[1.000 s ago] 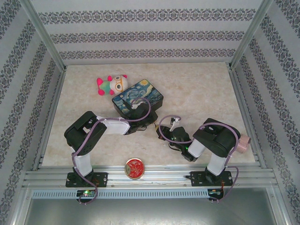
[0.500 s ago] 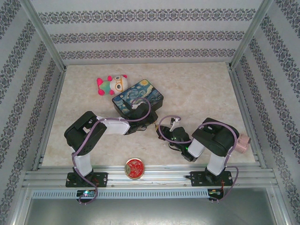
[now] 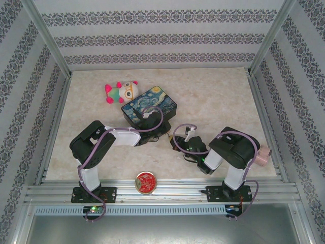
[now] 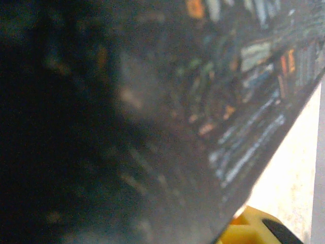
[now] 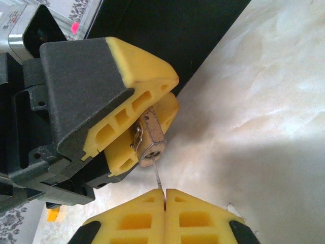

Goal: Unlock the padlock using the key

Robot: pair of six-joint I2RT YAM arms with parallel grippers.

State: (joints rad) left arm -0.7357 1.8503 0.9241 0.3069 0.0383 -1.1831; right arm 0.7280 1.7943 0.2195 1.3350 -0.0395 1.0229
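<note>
In the right wrist view a tiny brass padlock (image 5: 152, 136) is pinched between the yellow fingers (image 5: 144, 84) of my left gripper (image 5: 146, 126), keyhole end facing the camera. My right gripper (image 5: 165, 201) is shut on the key (image 5: 159, 179). The thin blade runs up from the closed fingertips into the keyhole. The silvery shackle (image 5: 136, 137) is tucked against the left gripper's lower finger. From above, the two grippers meet tip to tip at mid-table, left gripper (image 3: 163, 136) and right gripper (image 3: 175, 142). The padlock is too small to make out there.
A dark box painted with a starry night (image 3: 149, 108) stands right behind the left hand, and its blurred side (image 4: 152, 101) fills most of the left wrist view. A plush toy (image 3: 122, 91) lies behind it. A round red tin (image 3: 146, 182) sits at the near edge.
The right wrist has shifted very slightly. Both grips look the same.
</note>
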